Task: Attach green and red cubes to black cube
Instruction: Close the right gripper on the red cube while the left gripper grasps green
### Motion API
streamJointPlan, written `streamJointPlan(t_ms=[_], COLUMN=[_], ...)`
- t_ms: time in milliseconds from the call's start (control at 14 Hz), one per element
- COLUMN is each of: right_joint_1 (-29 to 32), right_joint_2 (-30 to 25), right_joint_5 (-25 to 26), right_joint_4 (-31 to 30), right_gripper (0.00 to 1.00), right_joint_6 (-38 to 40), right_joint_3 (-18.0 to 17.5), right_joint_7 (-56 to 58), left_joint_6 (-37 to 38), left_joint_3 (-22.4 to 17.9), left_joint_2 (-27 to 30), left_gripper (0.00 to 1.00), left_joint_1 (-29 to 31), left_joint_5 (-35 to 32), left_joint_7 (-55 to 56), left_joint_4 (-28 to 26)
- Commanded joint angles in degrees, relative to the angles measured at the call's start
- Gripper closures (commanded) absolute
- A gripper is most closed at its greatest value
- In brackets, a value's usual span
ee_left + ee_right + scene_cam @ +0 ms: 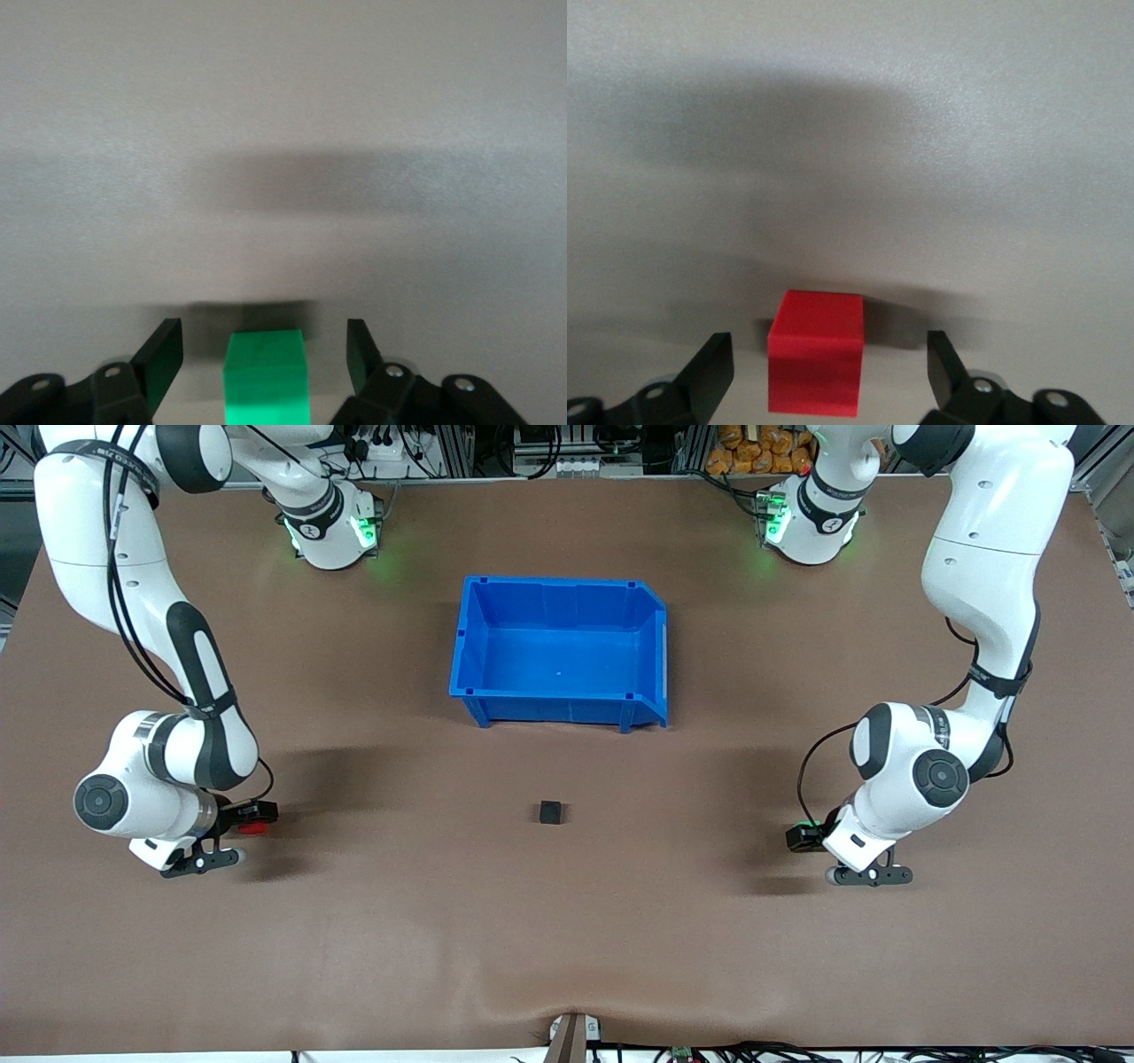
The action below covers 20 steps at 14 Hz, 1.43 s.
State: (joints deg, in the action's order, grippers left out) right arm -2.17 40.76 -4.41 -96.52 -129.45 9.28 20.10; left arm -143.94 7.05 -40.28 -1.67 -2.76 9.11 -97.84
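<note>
The black cube [550,812] sits alone on the brown table, nearer the front camera than the blue bin. The red cube [816,359] rests on the table toward the right arm's end, also visible as a red cube [255,828] in the front view. My right gripper [828,345] is low around it, open, with a gap on each side. The green cube [266,372] lies toward the left arm's end. My left gripper [263,341] straddles it, open, its fingers [164,354] not touching it. In the front view the left gripper [804,837] hides the green cube.
A large blue bin [469,655] stands in the middle of the table, farther from the front camera than the black cube, and nothing lies in it. The brown mat [567,939] is bare between the two grippers apart from the black cube.
</note>
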Motion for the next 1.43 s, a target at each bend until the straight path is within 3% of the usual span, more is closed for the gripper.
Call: streamJointPlan(t_ms=[0,71,143,357,500,571,714,857,929,1143,1357], right_joint_1=[0.6,0.6,0.6,0.9,1.6,1.5,1.6,0.8,0.8,0.3,-3.4], right_joint_2=[0.8,0.8,0.8,0.8,0.7,0.5,0.3,-0.1,-0.3,-0.9,-1.1], right_joint_5=[1.2,1.2,1.2,1.2,1.1,1.2,1.2,1.1,1.1,1.0,0.5], right_joint_4=[1.4,1.4,1.4,2.1,3.2,3.7,4.8,6.9,7.7,8.6,9.0], right_gripper=[0.65,0.88,1.0,1.0,1.0,1.0,1.0,1.0,1.0,1.0,1.0], right_joint_6=[0.3,0.3,0.3,0.4,0.8,0.9,0.9,1.0,1.3,2.3,2.4], right_joint_3=[-0.5,-0.5,-0.5,-0.5,-0.5,-0.5,-0.5,-0.5,-0.6,-0.7,-1.6], right_joint_7=[-0.6,-0.3,0.6,6.2,11.3,14.9,25.5,34.8,39.5,52.3,57.3], left_joint_6=[-0.3,-0.3,-0.3,-0.1,0.1,0.2,0.4,0.4,0.4,0.5,3.1], left_joint_3=[-0.6,-0.6,-0.6,-0.7,-0.7,-0.7,-0.7,-0.6,-0.6,-0.6,-0.6], left_joint_2=[-0.9,-0.9,-1.0,-0.9,-0.9,-0.9,-0.8,-0.7,-0.6,-0.1,1.4], left_gripper=[0.17,0.17,0.17,0.21,0.31,0.41,0.72,0.96,1.0,1.0,1.0], left_joint_1=[-0.6,-0.6,-0.6,-0.6,-0.6,-0.5,-0.5,-0.5,-0.5,-0.2,-0.1], left_joint_5=[-0.7,-0.8,-0.8,-0.8,-0.8,-0.8,-0.8,-0.8,-0.8,-0.8,-0.8], left_joint_7=[1.4,1.3,1.4,1.5,1.5,1.5,1.5,1.5,1.6,2.7,5.2], left_joint_4=[0.5,0.4,0.3,-0.1,-0.1,-0.1,-0.1,-0.1,-0.1,0.1,0.5])
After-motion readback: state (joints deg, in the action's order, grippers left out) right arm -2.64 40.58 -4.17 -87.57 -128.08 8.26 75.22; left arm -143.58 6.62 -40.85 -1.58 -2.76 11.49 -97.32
